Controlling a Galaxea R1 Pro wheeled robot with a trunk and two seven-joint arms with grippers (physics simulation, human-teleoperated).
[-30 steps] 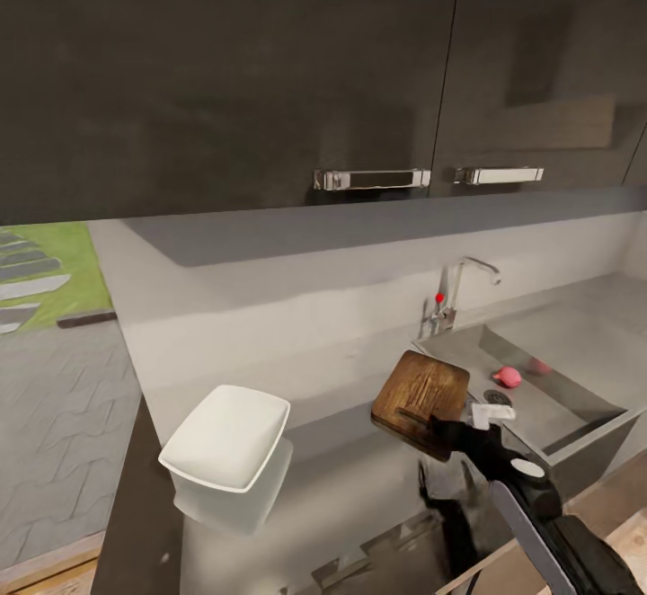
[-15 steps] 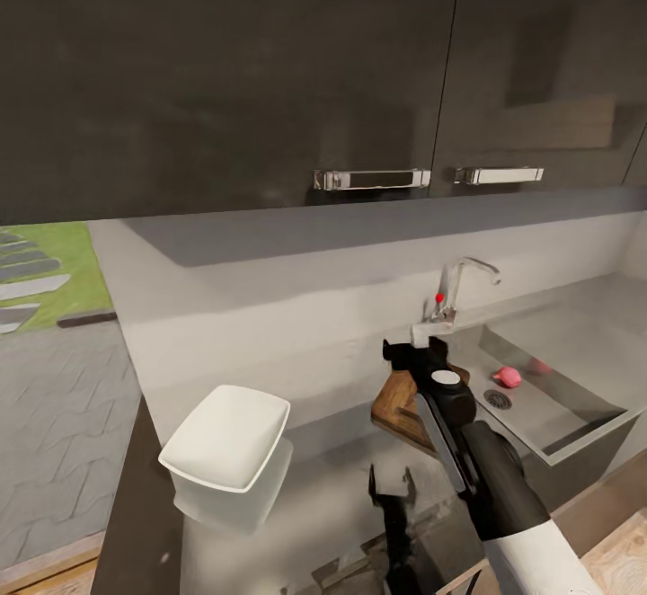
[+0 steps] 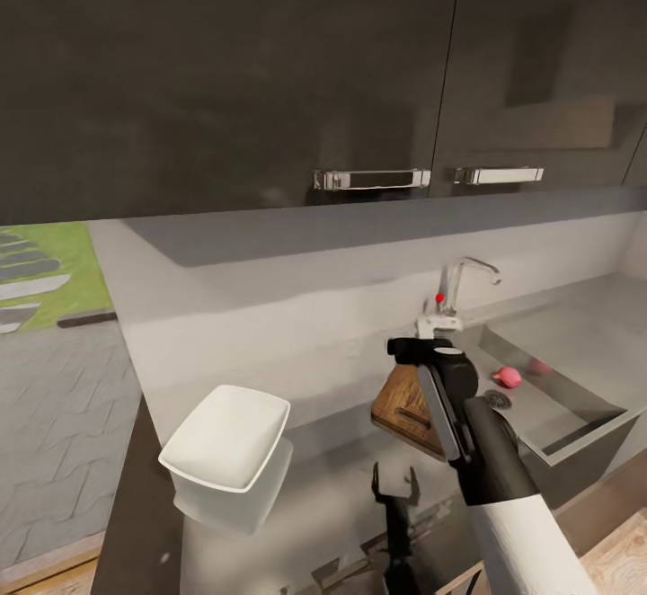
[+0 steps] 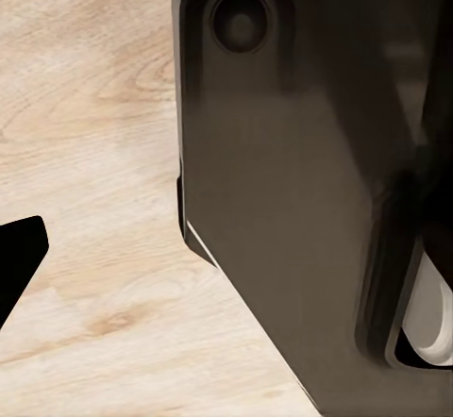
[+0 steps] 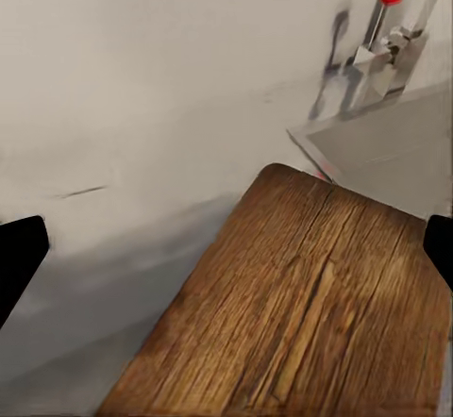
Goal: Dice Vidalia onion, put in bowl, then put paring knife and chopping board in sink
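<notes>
A glossy grey worktop (image 3: pixel 332 496) runs along a pale wall under dark upper cabinets (image 3: pixel 270 74) with chrome handles; at far left a window-like opening shows grass and paving. Leftmost on the worktop sits the white bowl (image 3: pixel 226 436), well apart from the board (image 3: pixel 402 406), which lies to its right, just beside the sink (image 3: pixel 575 397). The tap (image 3: pixel 456 294) with its red knob stands at the sink's far left corner, and a pink object (image 3: pixel 509 377), possibly the onion, lies in the basin near the drain. The right end effector's reflection shows at the near edge, its fingers spread open. The left wrist view shows a dark panel and light wood floor (image 4: pixel 85 153). The right end effector (image 3: pixel 422 348) hovers over the board's far end; in the right wrist view its fingertips sit far apart, open, holding nothing. Since half a second ago the right arm has shifted slightly right toward the tap, and its reflection has shifted a little.
</notes>
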